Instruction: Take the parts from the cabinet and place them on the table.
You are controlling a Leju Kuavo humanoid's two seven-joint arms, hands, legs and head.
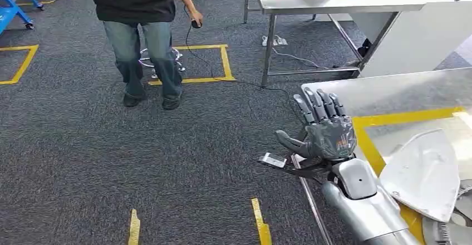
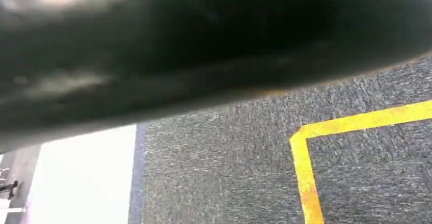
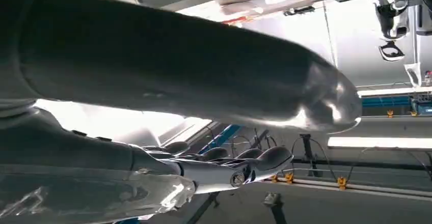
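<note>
The right hand (image 1: pixel 325 129) is raised just past the near counter's (image 1: pixel 389 92) left edge, fingers straight and side by side, holding nothing. A white part (image 1: pixel 426 172) lies flat on that counter inside the yellow tape border (image 1: pixel 364 139), beside the right forearm. To the left lies wide grey carpet (image 1: pixel 83 161), marked with yellow tape. A person (image 1: pixel 142 33) stands on it farther off. A second counter (image 1: pixel 339 0) stands beyond, across a carpet gap. The left hand's state cannot be told.
</note>
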